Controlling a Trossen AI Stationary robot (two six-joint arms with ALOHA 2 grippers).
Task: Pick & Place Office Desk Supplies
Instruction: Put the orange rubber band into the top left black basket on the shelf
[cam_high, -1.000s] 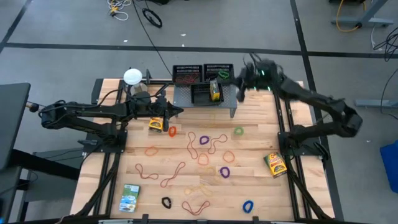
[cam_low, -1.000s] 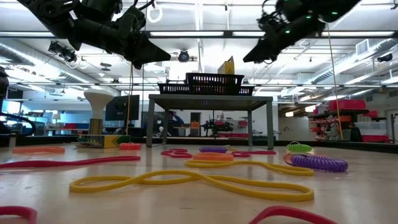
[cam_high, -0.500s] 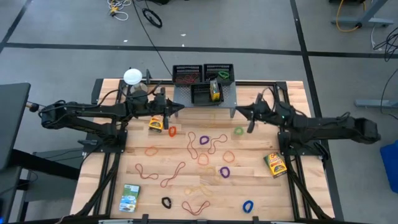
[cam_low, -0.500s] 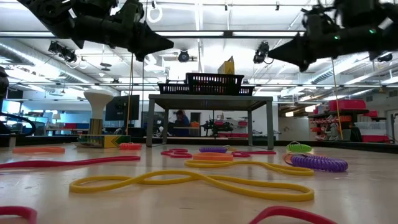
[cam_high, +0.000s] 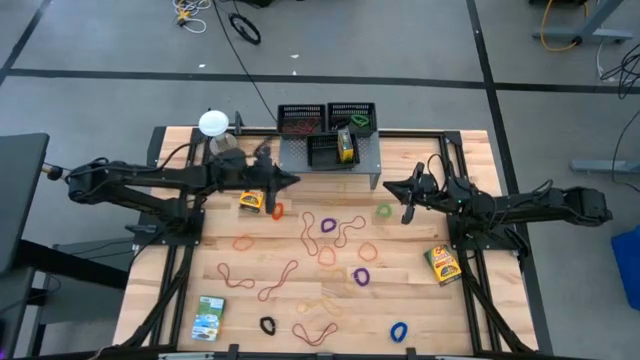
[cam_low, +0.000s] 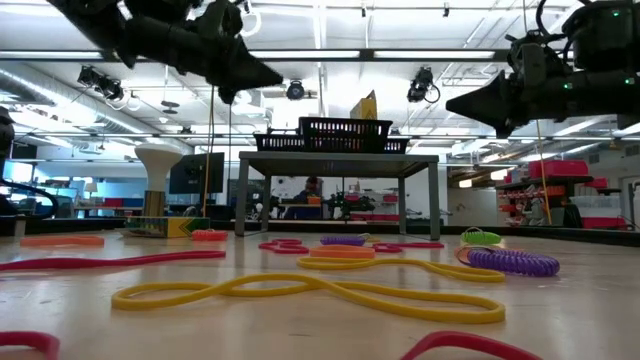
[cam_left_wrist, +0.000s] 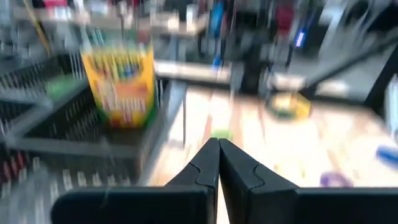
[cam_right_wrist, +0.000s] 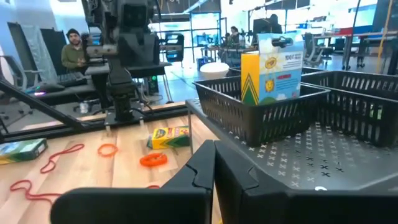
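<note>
Both claws pinched shut, holding nothing. Left claw (cam_high: 288, 181) hangs over the desk (cam_high: 470, 150) at about 10 o'clock, just off the shelf (cam_high: 365, 160) leg; right claw (cam_high: 393, 184) at about 2 o'clock, clear of the shelf's other end.

Bands (cam_high: 335, 228) lie loose across the middle: light, floppy, flat on the wood, so they'll likely slide; pinch one strand where a loop lifts or crosses another. Green band (cam_high: 384, 211) is nearest the right claw. Card boxes are light and stiff, best gripped across the narrow faces: one (cam_high: 250, 200) under the left claw at 10, one (cam_high: 442, 263) at 4, one (cam_high: 209, 318) at 7.

Trays (cam_high: 301, 119) sit on the shelf at 12, one box (cam_high: 347, 146) upright in the front tray.

In the way: shelf legs and the white flared stand at 11. Tangled bands may drag neighbours, though the overlaps are hard to read from above.
</note>
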